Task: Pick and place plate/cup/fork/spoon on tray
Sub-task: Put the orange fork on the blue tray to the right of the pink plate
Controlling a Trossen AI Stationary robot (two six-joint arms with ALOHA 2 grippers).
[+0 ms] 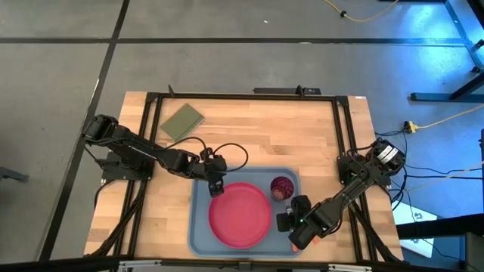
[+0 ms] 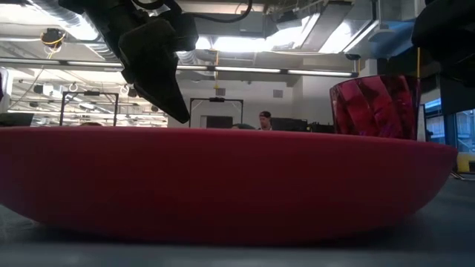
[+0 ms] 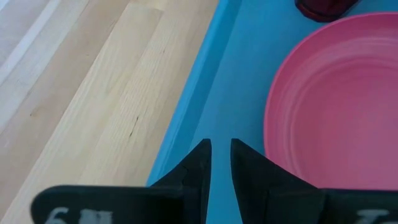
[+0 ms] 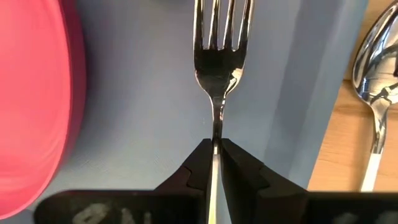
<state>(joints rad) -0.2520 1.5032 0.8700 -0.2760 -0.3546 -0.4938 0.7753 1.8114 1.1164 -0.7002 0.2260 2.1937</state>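
The light-blue tray [image 1: 203, 227] lies at the table's near middle. The pink plate [image 1: 239, 214] rests in it, and the dark red cup [image 1: 282, 187] stands upright in its far right corner. My right gripper [image 4: 217, 149] is over the tray's right part, shut on the fork [image 4: 219, 56]. The spoon [image 4: 373, 74] lies on the wood just outside the tray's right rim. My left gripper [image 3: 220, 155] hangs over the tray floor by the plate's far left rim. Its fingers are almost together, with nothing between them. My right gripper pinches the fork's thin metal neck [image 4: 217, 127], just behind the tined head, between its two fingers. The fingers lie along the fork, and the tines point away from the gripper over the tray floor. The handle is partly hidden under the gripper. Whether the fork touches the tray, I cannot tell.
An olive-green pad [image 1: 182, 122] lies on the wood at the far left. A black frame [image 1: 242, 96] runs round the table top. Bare wood shows between the pad and the tray and along the table's left side.
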